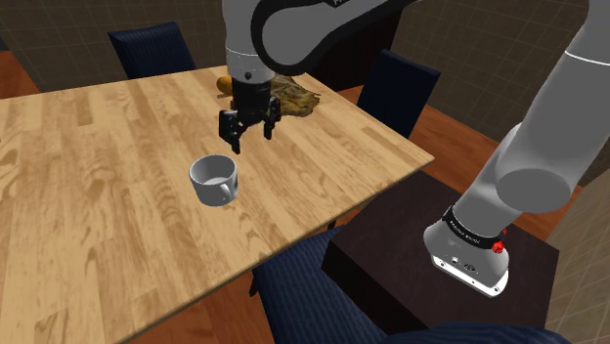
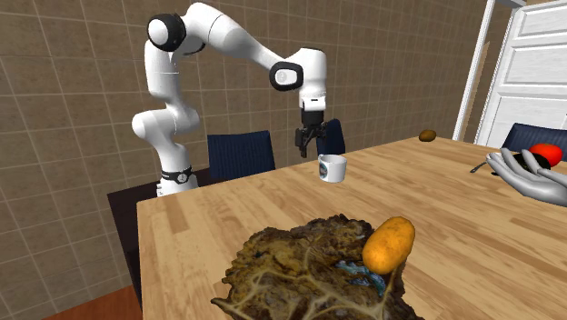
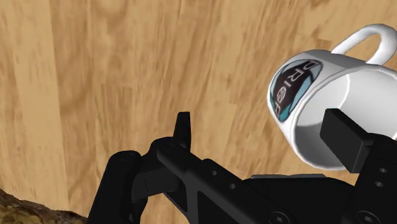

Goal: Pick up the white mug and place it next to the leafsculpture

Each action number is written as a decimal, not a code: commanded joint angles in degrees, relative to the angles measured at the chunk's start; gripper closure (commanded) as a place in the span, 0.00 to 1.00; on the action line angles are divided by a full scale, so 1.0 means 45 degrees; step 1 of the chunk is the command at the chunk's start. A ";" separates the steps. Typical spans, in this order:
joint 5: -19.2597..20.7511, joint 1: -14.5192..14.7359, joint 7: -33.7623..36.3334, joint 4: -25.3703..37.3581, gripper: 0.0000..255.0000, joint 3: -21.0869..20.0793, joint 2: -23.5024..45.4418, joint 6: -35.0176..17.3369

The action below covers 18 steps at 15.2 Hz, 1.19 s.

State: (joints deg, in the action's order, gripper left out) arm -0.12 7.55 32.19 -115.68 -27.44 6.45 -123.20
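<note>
Table (image 1: 98, 195), with these among the items on it:
1. Mug (image 1: 214, 180): upright on the table top, opening upward, well apart from the leaf sculpture.
2. Leaf sculpture (image 1: 293, 98): flat on the table near its far edge in the shoulder view.
3. Potato (image 2: 388, 244): resting on the sculpture's edge.

Gripper (image 1: 251, 139): above the table, between mug and sculpture, touching neither. The mug sits beside 1 finger, outside the gap.

Chairs, 3 in the shoulder view:
- 1 (image 1: 152, 49) behind the table.
- 1 (image 1: 399, 88) right of the sculpture.
- 1 (image 1: 303, 283) between the table's near edge and the stand (image 1: 391, 264).
</note>
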 commanded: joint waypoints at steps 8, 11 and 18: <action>0.1665 0.0962 0.1501 0.1733 0.00 0.0086 0.2761 -0.0708; 0.1870 0.1049 0.1633 0.1549 0.00 0.0173 0.3106 -0.1203; 0.1870 0.1050 0.1633 0.1549 0.00 0.0173 0.3106 -0.1203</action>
State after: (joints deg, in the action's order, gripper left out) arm 8.29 12.27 39.53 -108.71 -26.67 20.43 -128.61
